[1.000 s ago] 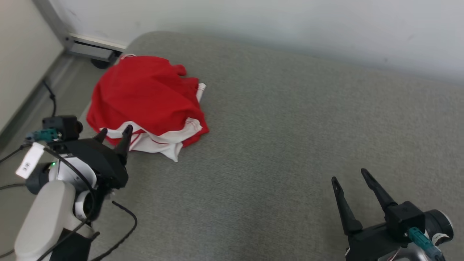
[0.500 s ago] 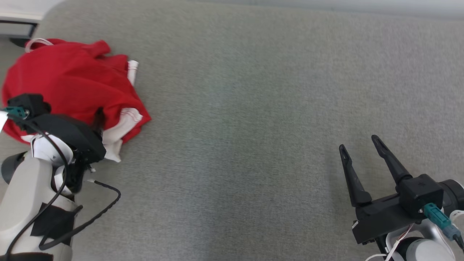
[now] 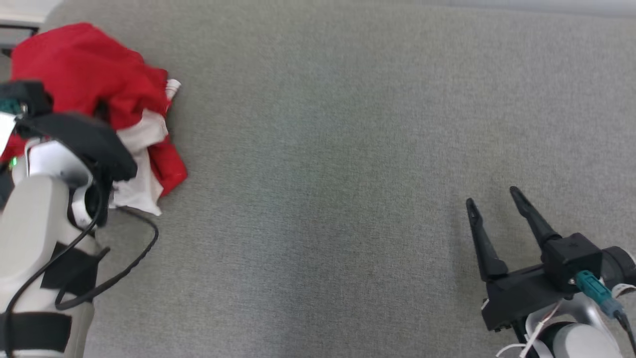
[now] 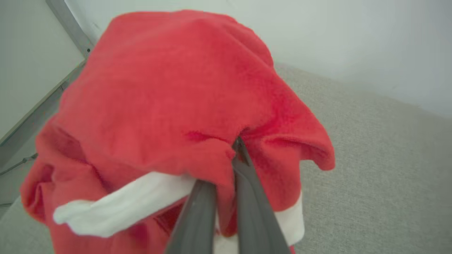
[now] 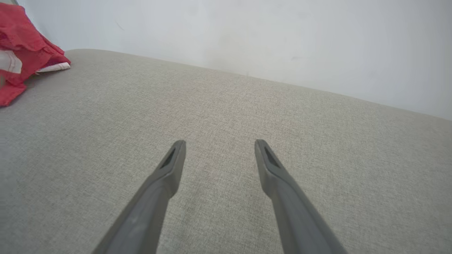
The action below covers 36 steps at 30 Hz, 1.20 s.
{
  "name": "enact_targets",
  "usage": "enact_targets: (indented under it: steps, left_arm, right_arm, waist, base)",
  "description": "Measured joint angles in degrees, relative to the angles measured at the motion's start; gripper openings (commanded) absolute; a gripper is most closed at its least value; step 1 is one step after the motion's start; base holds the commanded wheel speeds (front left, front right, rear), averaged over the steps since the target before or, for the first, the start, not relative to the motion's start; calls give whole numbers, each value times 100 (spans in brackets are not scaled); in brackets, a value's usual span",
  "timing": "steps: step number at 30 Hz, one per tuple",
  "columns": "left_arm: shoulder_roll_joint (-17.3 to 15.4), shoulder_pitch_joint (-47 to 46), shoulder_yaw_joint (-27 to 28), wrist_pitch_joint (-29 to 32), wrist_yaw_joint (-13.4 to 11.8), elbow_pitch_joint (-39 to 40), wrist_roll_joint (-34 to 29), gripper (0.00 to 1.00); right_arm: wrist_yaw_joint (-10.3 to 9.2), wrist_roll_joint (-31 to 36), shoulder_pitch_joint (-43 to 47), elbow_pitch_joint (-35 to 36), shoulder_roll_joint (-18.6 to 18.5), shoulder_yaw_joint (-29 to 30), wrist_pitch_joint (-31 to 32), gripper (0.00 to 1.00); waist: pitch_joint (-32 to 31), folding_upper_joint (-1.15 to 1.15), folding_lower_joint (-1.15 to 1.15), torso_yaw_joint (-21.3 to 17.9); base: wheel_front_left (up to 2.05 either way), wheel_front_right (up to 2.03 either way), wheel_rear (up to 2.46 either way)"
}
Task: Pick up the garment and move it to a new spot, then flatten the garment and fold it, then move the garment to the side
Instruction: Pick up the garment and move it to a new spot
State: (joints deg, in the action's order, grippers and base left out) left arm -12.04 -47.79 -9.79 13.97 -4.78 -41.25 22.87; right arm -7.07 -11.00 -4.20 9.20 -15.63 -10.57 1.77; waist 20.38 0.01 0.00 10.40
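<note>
The garment (image 3: 84, 64) is a crumpled red piece with white trim at the far left of the grey upholstered surface (image 3: 318, 174). My left gripper (image 3: 103, 110) is buried in its near edge. In the left wrist view the two fingers meet at a pinched fold of red cloth, so my left gripper (image 4: 235, 148) is shut on the garment (image 4: 169, 88), which bunches up around it. My right gripper (image 3: 489, 196) stands open at the lower right, well away from the cloth. The right wrist view shows my right gripper (image 5: 219, 143) empty over bare fabric, with the garment (image 5: 17, 38) at its far left.
A black cable (image 3: 139, 248) loops from my left forearm over the surface. A pale wall (image 5: 247, 35) rises behind the surface's far edge. The surface's rounded corner and a strip of floor lie at the top left, behind the garment.
The head camera has shifted right and down. My left gripper went from open at the garment's near edge to shut on the cloth, which now bunches higher. The right gripper stayed open.
</note>
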Motion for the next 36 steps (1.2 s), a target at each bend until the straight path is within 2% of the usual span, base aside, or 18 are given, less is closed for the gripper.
enact_targets:
  steps: [6, 8, 13, 14, 17, 21, 28, 36]
  left_arm:
    - [54, -292, -397, -349, 35, 513, -374, 0]
    - [108, -329, -527, -409, 132, 749, -428, 0]
    - [407, -341, -904, -500, 357, 1302, -488, 0]
    - [552, -342, -1061, -500, 486, 1439, -488, 0]
    - [836, -315, -1374, -474, 610, 1528, -493, 0]
    - [1056, -2, -1823, -286, 783, 1817, -483, 0]
    - [1034, 615, -2550, 138, 706, 1937, -524, 0]
    - [1000, 787, -2872, 522, 213, 1183, -645, 0]
  right_arm:
    - [0, -160, -133, -318, 259, -135, -33, 100]
    - [0, -172, -137, -431, 371, -194, -73, 100]
    - [0, -242, -168, -712, 637, -304, -175, 100]
    - [0, -268, -159, -813, 700, -321, -193, 100]
    - [0, -296, -41, -928, 742, -315, -253, 100]
    - [0, -303, 319, -903, 770, -314, -282, 100]
    - [-4, -303, 663, -649, 783, -274, -315, 100]
    - [-5, -302, 716, -481, 873, -314, -332, 100]
  waist:
    - [-376, 0, -1, 86]
    - [-525, 0, -1, 93]
    - [-910, -1, -1, 25]
    - [-1057, -1, -1, -49]
    - [-1259, -1, -2, -217]
    - [-1493, -1, -2, -509]
    - [-1751, -1, -2, -1127]
    - [-1729, -1, -1, -1852]
  base:
    - [0, 0, 0]
    - [0, 0, 0]
    - [0, 0, 0]
    - [0, 0, 0]
    - [0, 0, 0]
    - [0, 0, 0]
    - [0, 0, 0]
    - [0, 0, 0]
